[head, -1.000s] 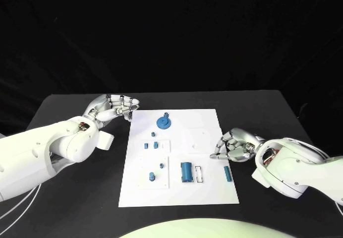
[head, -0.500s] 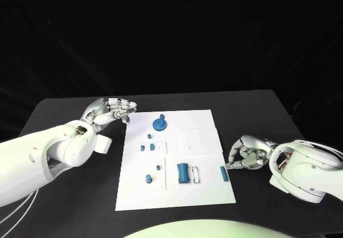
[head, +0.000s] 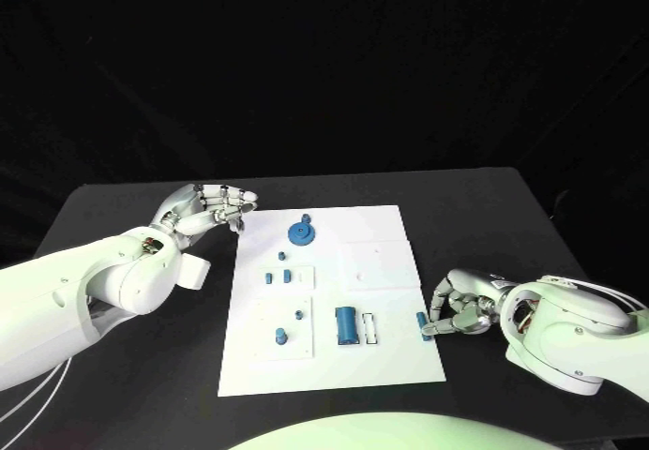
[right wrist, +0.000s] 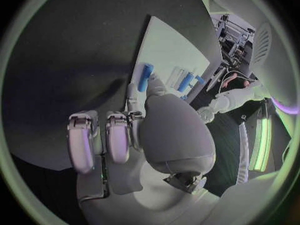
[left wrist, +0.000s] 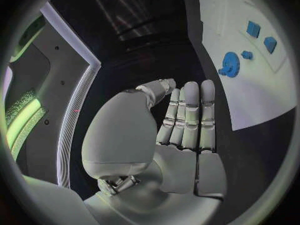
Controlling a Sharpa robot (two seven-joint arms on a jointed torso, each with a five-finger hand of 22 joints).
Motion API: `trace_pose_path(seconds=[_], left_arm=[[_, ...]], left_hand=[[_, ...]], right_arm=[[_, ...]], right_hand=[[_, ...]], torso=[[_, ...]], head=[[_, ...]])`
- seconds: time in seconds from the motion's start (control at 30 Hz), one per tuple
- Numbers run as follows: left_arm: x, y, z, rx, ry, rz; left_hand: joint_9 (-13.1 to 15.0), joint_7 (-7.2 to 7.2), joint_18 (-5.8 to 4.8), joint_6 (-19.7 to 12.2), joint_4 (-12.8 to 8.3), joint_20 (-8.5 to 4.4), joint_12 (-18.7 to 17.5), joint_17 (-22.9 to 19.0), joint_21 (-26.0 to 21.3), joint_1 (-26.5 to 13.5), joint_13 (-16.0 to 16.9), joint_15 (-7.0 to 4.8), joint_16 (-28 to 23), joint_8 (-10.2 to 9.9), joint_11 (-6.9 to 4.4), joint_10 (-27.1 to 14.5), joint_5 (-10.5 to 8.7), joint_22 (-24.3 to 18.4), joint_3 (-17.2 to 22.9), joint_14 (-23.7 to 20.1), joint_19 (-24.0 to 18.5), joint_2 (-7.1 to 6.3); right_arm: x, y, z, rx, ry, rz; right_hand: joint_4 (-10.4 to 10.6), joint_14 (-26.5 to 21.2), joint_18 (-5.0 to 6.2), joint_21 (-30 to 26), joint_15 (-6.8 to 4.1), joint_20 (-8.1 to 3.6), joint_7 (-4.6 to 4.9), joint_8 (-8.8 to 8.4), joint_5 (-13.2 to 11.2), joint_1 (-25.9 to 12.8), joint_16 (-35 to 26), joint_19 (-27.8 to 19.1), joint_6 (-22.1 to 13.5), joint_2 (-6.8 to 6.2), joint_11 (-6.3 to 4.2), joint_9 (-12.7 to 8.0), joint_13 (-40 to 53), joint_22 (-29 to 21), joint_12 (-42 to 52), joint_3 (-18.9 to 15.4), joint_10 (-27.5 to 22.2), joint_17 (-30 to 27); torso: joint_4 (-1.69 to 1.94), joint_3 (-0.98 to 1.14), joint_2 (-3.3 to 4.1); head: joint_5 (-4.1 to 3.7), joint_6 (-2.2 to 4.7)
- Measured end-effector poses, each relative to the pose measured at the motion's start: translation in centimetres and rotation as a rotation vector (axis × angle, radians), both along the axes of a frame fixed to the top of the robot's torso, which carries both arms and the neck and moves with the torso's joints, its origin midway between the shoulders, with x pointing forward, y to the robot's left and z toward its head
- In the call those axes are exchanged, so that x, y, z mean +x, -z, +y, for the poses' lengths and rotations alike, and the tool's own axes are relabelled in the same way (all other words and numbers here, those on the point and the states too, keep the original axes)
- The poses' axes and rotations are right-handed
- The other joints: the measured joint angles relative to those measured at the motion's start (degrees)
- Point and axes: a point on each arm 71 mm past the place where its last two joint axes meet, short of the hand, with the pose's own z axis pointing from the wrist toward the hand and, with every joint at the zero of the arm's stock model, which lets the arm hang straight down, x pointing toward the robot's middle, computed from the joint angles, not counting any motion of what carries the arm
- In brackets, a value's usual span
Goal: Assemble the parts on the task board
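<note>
Right hand (head: 460, 311) at the board's (head: 379, 234) right edge.
Its fingertips are at the blue pin (head: 425, 325) there; left hand (head: 207, 208), empty, fingers loosely apart, off the far-left corner.

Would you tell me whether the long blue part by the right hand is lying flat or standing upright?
Lying flat. The long blue part lies lengthwise on the task board near its right edge, with the right hand at it; a grip cannot be told.

Black table (head: 149, 394), its matte top spanning the lower field from 9 o'clock to 3 o'clock, with its far edge running straight across just above centre. Black backdrop (head: 324, 84) behind it, occupying the upper field from 10 o'clock through 12 to 2 o'clock, plain and unlit.
</note>
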Motion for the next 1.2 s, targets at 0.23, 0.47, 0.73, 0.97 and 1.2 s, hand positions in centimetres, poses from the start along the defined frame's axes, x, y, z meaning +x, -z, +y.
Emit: trace_pose_path(seconds=[0.23,0.47,0.73,0.97,1.2], left_arm=[[0.0,0.0,0.1,0.000,-0.001,0.001],[0.0,0.0,0.1,0.000,-0.002,0.001],[-0.1,0.0,0.2,0.000,-0.003,0.001],[-0.1,0.0,0.2,0.000,-0.003,0.002],[-0.1,0.0,0.3,0.001,-0.004,0.002]], left_hand=[[0.0,0.00,0.00,0.0,0.0,0.00,0.0,0.0,0.0,0.0,0.0,0.00,0.0,0.0,0.00,0.0,0.00,0.0,0.0,0.0,0.0,0.00],[0.0,0.00,0.00,0.0,0.0,0.00,0.0,0.0,0.0,0.0,0.0,0.00,0.0,0.0,0.00,0.0,0.00,0.0,0.0,0.0,0.0,0.00],[0.0,0.00,-0.01,0.0,0.0,0.00,0.0,0.0,0.0,0.0,0.0,0.00,0.0,0.0,0.00,0.0,0.00,0.0,0.0,0.0,0.0,0.00],[0.0,0.00,0.00,0.0,0.0,0.00,0.0,0.0,0.0,-0.3,-0.1,0.00,0.0,0.3,0.00,0.0,0.00,-0.1,0.0,0.0,0.0,0.31],[0.0,0.00,0.00,0.0,0.0,0.00,0.0,0.0,0.0,-0.3,-0.1,0.00,0.0,0.3,0.00,0.0,0.00,-0.1,0.0,0.0,0.0,0.31]], right_arm=[[-0.2,0.6,0.8,-0.002,-0.016,0.007],[0.1,1.0,1.2,-0.010,-0.023,0.002],[0.3,1.7,2.0,-0.032,-0.046,-0.021],[0.4,1.7,2.7,-0.051,-0.069,-0.055],[0.3,1.6,3.1,-0.049,-0.073,-0.068]], right_hand=[[0.0,0.0,0.00,0.0,0.00,0.00,-0.07,0.02,0.0,0.0,0.0,0.0,0.5,0.00,0.00,0.1,0.0,0.0,0.0,0.0,0.0,0.0],[0.0,0.0,0.00,0.0,0.00,0.00,-0.08,0.24,0.0,0.0,0.0,0.0,1.0,0.00,0.00,0.5,0.0,0.0,0.0,0.0,0.0,0.0],[-0.1,0.0,0.00,0.0,0.00,0.00,-0.30,0.11,-3.2,2.2,0.0,0.0,1.6,0.23,-0.20,18.2,0.0,0.0,0.0,3.3,-0.2,0.0],[0.9,0.0,0.00,0.0,0.00,0.00,-0.52,-1.28,-4.7,4.4,0.0,0.0,1.8,-1.07,-0.42,21.2,0.0,0.0,0.0,7.6,0.0,0.0],[5.7,0.0,0.00,0.0,-0.44,-0.36,-0.99,-2.00,-3.8,7.8,0.0,-0.1,2.3,-4.24,-0.75,20.0,0.0,0.0,0.0,12.5,-0.1,0.0]], torso=[[0.04,-0.01,0.02],[0.06,-0.07,-0.04],[0.06,-0.09,-0.07],[0.05,-0.09,-0.08],[0.03,-0.08,-0.07]], head=[[0.12,-0.15],[0.21,-0.26],[0.31,-0.26],[0.47,-0.13],[0.63,-0.10]])
